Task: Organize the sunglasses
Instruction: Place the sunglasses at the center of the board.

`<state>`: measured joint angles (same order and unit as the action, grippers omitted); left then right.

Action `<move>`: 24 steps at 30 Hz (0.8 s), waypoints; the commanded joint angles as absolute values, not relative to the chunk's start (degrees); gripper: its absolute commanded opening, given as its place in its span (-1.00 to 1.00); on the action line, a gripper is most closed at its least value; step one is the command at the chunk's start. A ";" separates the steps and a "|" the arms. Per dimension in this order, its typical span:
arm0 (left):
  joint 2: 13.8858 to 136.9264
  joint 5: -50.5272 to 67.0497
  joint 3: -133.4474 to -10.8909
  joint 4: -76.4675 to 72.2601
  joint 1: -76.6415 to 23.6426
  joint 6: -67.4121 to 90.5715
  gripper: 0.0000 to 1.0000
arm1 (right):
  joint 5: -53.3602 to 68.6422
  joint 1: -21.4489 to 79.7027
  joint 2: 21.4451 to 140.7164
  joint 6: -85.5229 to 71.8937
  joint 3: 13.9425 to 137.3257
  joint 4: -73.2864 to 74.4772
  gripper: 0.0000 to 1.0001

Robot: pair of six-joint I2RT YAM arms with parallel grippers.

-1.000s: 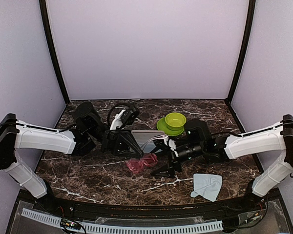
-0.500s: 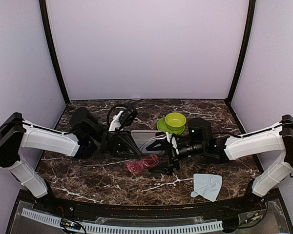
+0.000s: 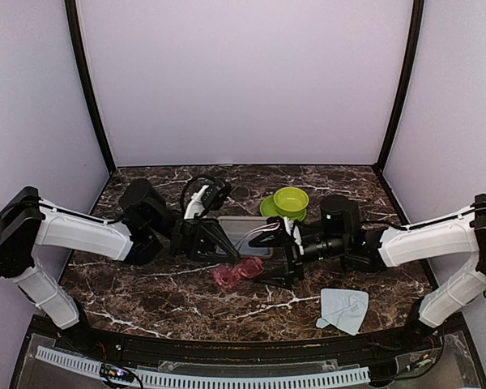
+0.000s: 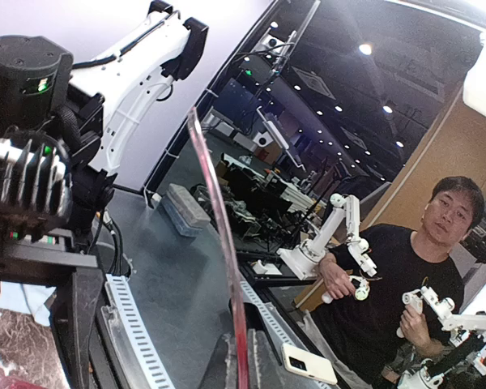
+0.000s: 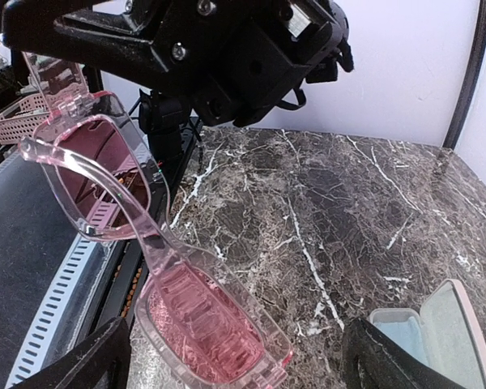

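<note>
The pink sunglasses (image 3: pixel 236 271) are held well above the table (image 3: pixel 138 296), near its middle and just in front of the open case (image 3: pixel 245 235). The left claw (image 3: pixel 215 247) is closed tight on one temple (image 4: pixel 221 243), so the frame is lifted with its lenses turned toward the right arm. I judge that the pair is presented in this way so that the other arm can fold it or take it over before it goes into the case. The right claw (image 3: pixel 274 261) has its fingers wide apart, one on each side of the nearer lens, and it grips nothing.

In the top view the layout is plain, but the glasses are only a small pink spot. The right wrist view shows both lenses large, the temple leading up into the left claw, and the case at the side. The left wrist view shows the thin pink temple rising from between its own fingers, which confirms the grip. The black pair I cannot make out with certainty; perhaps the arms hide it.
</note>
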<state>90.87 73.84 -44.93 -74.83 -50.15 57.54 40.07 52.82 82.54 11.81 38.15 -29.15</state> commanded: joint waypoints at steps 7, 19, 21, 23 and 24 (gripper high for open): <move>77.22 55.31 -52.23 -26.38 -50.45 25.96 -1.00 | 35.52 51.15 74.95 2.04 36.33 -24.82 0.64; 75.96 17.18 -52.97 -19.07 -54.74 29.00 -1.00 | 18.03 54.97 72.77 -15.34 38.93 -25.29 0.67; 76.38 13.17 -52.87 -18.88 -55.07 30.11 -1.00 | 16.42 56.84 73.79 -17.05 39.17 -26.43 0.67; 76.99 10.81 -52.89 -19.17 -55.38 30.94 -1.00 | 16.42 58.68 75.02 -17.05 39.19 -27.49 0.67; 77.26 9.62 -52.91 -19.29 -55.68 31.14 -1.00 | 16.42 59.26 75.57 -17.05 39.20 -27.99 0.67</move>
<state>77.65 20.62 -51.66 -19.62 -54.96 30.11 19.97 56.45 73.56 -13.02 37.71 -24.29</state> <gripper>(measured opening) 0.047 0.835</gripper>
